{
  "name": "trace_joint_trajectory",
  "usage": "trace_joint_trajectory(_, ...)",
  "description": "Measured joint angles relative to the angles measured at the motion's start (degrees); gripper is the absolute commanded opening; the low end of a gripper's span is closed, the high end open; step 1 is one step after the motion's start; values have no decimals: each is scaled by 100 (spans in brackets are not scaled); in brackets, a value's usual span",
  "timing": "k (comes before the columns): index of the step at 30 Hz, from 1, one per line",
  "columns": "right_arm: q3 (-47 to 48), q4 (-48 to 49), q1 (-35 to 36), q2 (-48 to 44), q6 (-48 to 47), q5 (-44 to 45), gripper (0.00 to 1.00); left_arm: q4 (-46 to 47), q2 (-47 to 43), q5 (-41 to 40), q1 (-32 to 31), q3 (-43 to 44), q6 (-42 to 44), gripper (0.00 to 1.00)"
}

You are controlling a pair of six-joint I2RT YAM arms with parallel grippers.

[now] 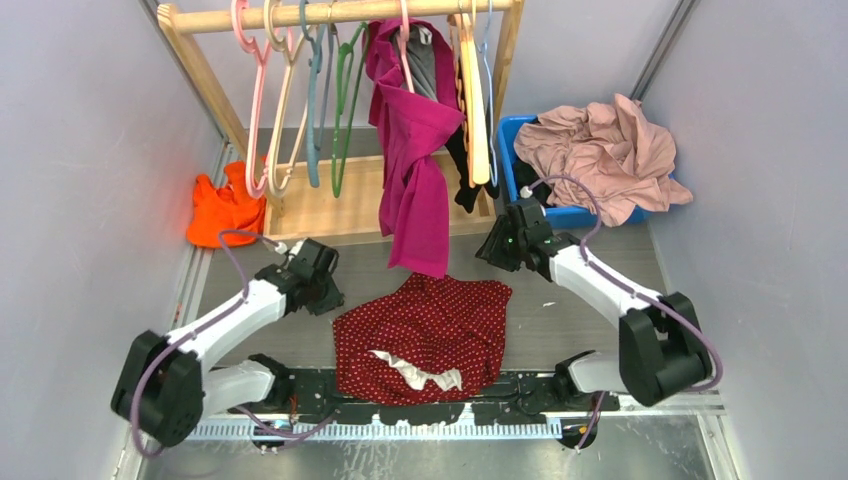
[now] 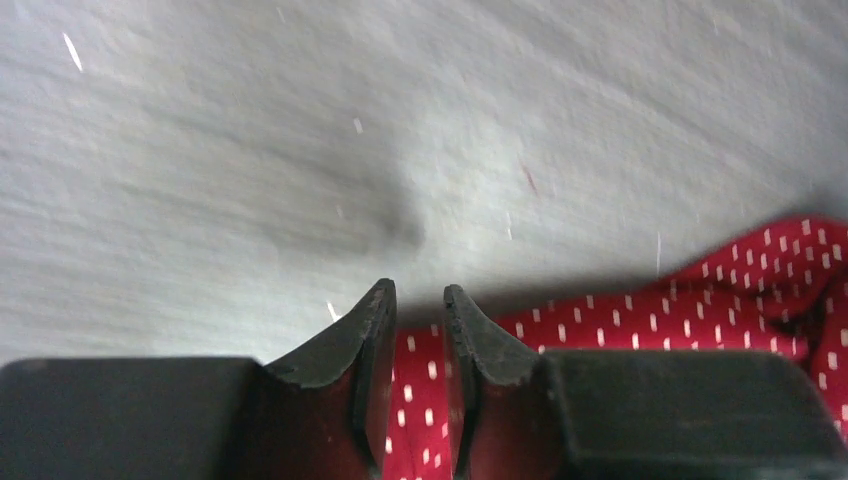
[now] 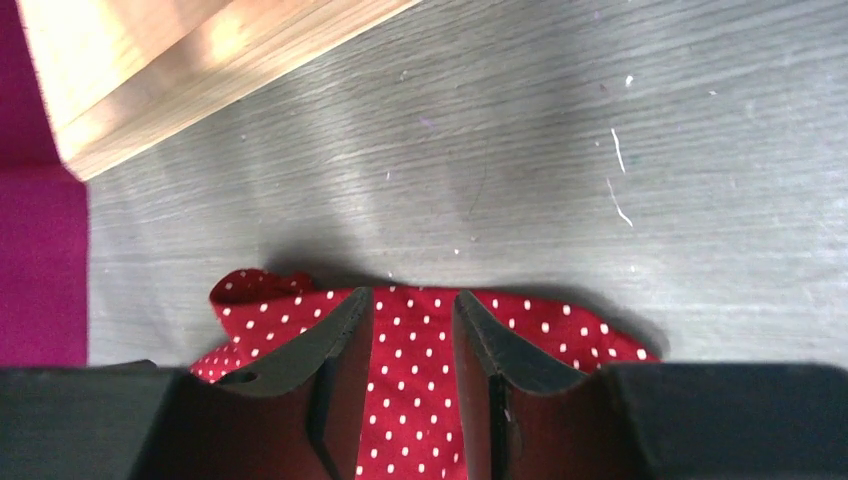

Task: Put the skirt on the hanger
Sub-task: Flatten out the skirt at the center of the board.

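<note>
The left arm reaches forward and inward from its base, its left gripper (image 1: 325,290) low at the left edge of the skirt (image 1: 430,325). In the left wrist view its jaws stand a narrow gap apart with dotted fabric showing in the gap. That view is blurred, so I cannot tell whether the cloth is pinched or only lies beneath. The right arm is bent at the elbow and stretches toward the rack, with the right gripper (image 1: 497,250) over the skirt's far right corner. In the right wrist view the jaws are parted a little wider, and the skirt (image 3: 410,390) lies flat beneath and between them, not clamped. The skirt is dark red with small white dots. It is spread in a rumpled fan on the table (image 1: 580,320) between the two arms, with a white lining (image 1: 425,372) showing at its near edge. The hanger (image 1: 257,110), thin and pink, hangs on the wooden rack (image 1: 350,12) at the far left, well apart from the skirt. A magenta garment (image 1: 415,170) hangs from the same rail, its hem just above the skirt's far edge. The table is grey wood-grain, with pale walls on both sides. A pale pink garment (image 1: 600,150) is heaped in a blue bin (image 1: 518,170), and an orange cloth (image 1: 222,210) lies by the rack's left foot.
</note>
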Motion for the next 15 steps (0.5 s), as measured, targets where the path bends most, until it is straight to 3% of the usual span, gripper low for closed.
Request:
trace_joint_trajectory(7,166,494,-11,887,-48,-179,40,562,1427,144,1008,603,278,40)
trace_joint_trajectory(15,675,793,-11,1475,-111,-273,40,931,2179,249,1755,1117,581,31)
